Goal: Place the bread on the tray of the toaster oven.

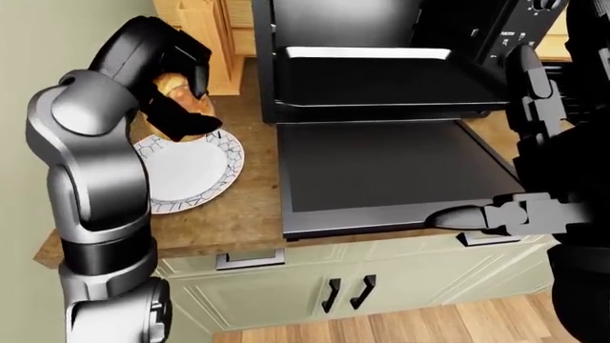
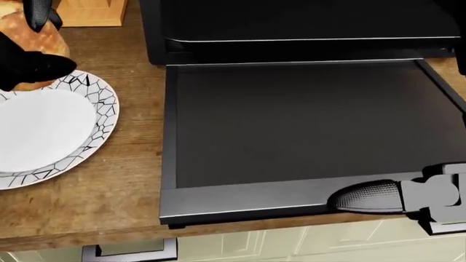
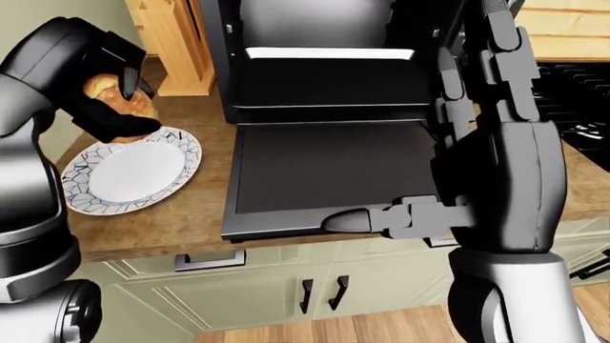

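My left hand (image 1: 181, 89) is shut on a golden-brown bread roll (image 1: 176, 91) and holds it just above the far rim of a white plate (image 1: 186, 171) with a black crackle edge. The toaster oven (image 1: 400, 43) stands to the right of the plate with its door (image 1: 391, 171) folded down flat. Its dark tray (image 1: 381, 75) is slid partway out above the door. My right hand (image 3: 477, 107) is open, with one finger (image 2: 367, 196) lying along the door's near edge and the others raised beside the oven's right side.
A wooden knife block (image 1: 209, 36) stands behind the plate, left of the oven. The wooden counter (image 1: 229, 221) ends at pale green cabinet doors (image 1: 343, 293) below. A black stove (image 3: 581, 78) shows at the right in the right-eye view.
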